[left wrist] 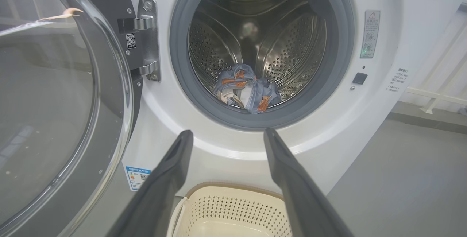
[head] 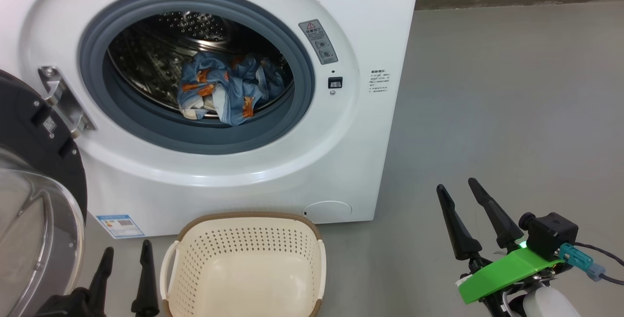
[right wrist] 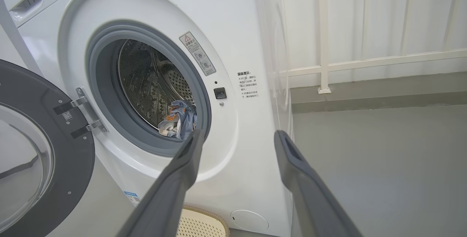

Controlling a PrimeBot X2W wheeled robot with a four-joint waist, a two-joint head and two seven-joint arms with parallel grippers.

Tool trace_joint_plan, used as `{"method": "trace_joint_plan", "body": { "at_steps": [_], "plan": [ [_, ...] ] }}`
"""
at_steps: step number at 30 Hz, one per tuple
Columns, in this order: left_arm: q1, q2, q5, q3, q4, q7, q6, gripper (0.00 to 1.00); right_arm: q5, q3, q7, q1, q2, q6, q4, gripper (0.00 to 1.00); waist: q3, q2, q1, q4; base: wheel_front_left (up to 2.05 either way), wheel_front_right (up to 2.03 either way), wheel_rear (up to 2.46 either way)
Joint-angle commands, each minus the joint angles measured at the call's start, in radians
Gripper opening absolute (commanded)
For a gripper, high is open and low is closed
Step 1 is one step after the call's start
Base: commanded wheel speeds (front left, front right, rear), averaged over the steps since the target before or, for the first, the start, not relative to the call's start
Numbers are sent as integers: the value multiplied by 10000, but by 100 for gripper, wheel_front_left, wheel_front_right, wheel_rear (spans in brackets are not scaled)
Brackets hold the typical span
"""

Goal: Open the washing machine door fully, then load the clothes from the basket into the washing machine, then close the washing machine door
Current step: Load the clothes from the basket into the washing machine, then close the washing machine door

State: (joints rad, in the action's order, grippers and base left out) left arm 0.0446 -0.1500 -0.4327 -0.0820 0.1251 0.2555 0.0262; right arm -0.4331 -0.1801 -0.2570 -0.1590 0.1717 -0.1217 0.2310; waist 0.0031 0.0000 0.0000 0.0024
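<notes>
Clothes (head: 229,88), light blue fox-print, are in the white washing machine (head: 370,24); cream perforated basket (head: 243,217) empty, glossy black round door (head: 29,131) open. Left tool (head: 127,246) and right tool (head: 457,184) splayed wide, empty. Guess only closing's left.

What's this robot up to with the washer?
It is doing laundry. The clothes lie inside the washer, and the basket in front of it is empty. The door stands wide open on the left. The left gripper and the right gripper are both open and hold nothing. Shutting the door is the step left.
</notes>
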Motion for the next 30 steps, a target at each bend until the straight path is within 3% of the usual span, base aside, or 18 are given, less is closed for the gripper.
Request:
{"method": "trace_joint_plan", "body": {
  "at_steps": [1, 30],
  "plan": [
    [-148, -140, 99, 416, -259, 63, 64, 100, 19, -190, -48, 14, 65, -90, -291, 100, 12, 0, 0, 8, 0, 0, 0],
    [-244, -255, 512, 730, -370, 63, 45, 100, -31, -294, -48, -32, 180, -90, -299, 100, 34, 0, 0, -76, 0, 0, 0]
  ]
}}
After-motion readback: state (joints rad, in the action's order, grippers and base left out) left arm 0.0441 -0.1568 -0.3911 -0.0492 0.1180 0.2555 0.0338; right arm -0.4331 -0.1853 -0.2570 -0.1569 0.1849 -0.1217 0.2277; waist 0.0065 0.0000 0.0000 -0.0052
